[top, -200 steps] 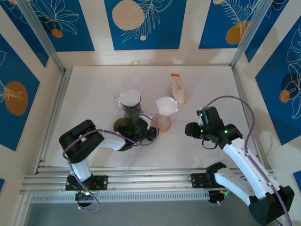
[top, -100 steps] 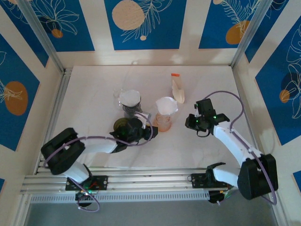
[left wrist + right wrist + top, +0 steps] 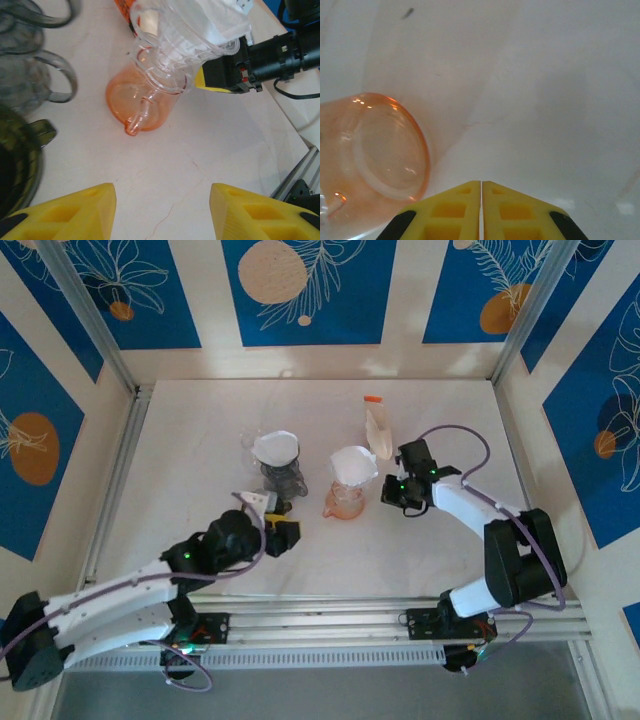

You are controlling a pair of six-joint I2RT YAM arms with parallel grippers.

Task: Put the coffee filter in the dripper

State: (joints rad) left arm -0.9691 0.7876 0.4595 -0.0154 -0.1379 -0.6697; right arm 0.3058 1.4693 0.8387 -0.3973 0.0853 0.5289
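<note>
White paper, the coffee filter (image 3: 220,20) lies inside the clear dripper (image 3: 185,40) atop the orange carafe (image 3: 145,97), directly ahead of the left gripper (image 3: 162,192), whose jaws stand apart and empty. Right gripper (image 3: 481,184): fingers pressed together, holding nothing, carafe just to its left. Placement appears complete. The next move calls for moving the right gripper in to the dripper and opening it there.

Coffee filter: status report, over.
Left gripper open, empty. Right gripper shut, empty, beside clear plastic dripper. White paper coffee filter sits in that dripper atop orange glass jug. Smoky grey dripper with its own filter stands apart.
</note>
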